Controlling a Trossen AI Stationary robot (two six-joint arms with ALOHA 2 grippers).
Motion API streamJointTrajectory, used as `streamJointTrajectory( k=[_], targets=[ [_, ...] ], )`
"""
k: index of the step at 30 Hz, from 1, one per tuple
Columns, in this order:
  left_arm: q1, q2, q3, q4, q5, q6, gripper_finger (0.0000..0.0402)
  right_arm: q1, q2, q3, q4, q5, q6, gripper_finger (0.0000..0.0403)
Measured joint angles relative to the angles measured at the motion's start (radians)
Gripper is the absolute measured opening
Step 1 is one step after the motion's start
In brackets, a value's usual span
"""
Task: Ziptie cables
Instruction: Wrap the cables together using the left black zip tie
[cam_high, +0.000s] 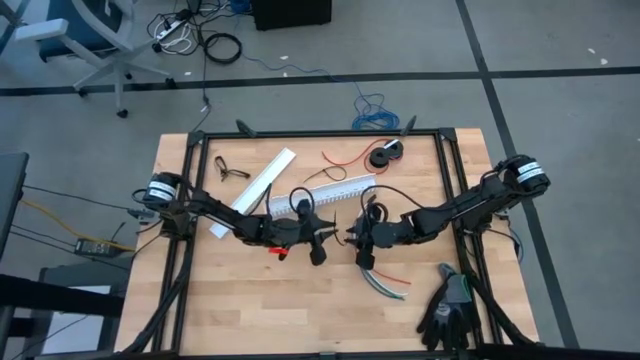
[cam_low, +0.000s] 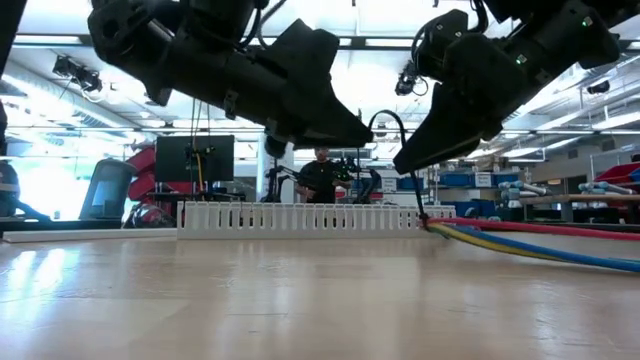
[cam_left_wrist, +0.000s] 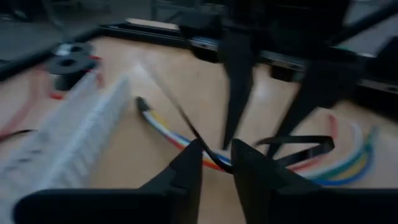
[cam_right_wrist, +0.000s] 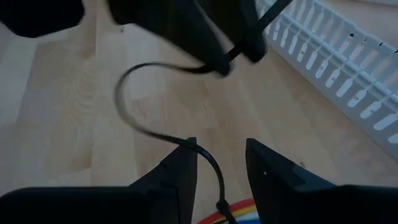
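The wooden table carries a white slotted cable duct lying beyond both grippers. The left gripper hangs over the table's middle, fingers slightly parted with a thin black zip tie running between them. The right gripper sits just beside it, facing it, fingers apart with the zip tie's other end passing between them. The cables lie on the table directly under the right gripper, fanning out in front of it.
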Motion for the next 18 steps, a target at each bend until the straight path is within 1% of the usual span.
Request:
streamJointTrajectory(
  k=[2, 5, 7, 10, 13, 18],
  targets=[
    [0.001, 0.023, 0.000, 0.039, 0.032, -0.011, 0.0120, 0.000, 0.000, 0.000, -0.002, -0.001, 0.002, 0.0130],
    [0.001, 0.040, -0.001, 0.082, 0.038, -0.014, 0.0149, 0.000, 0.000, 0.000, -0.003, -0.002, 0.014, 0.0138],
    [0.001, 0.040, -0.001, 0.117, 0.038, -0.011, 0.0162, -0.001, 0.000, 0.000, 0.000, -0.008, 0.008, 0.0139],
    [0.001, 0.040, -0.001, 0.207, 0.039, 0.043, 0.0174, 0.000, 0.000, 0.000, -0.005, -0.020, 0.007, 0.0138],
    [0.005, 0.039, 0.000, 0.262, 0.038, 0.093, 0.0177, 0.000, 0.000, 0.000, -0.004, -0.071, 0.010, 0.0138],
    [0.028, 0.039, 0.000, 0.273, 0.037, 0.092, 0.0178, 0.000, 0.000, 0.000, 0.000, -0.210, 0.046, 0.0138]
  ],
)
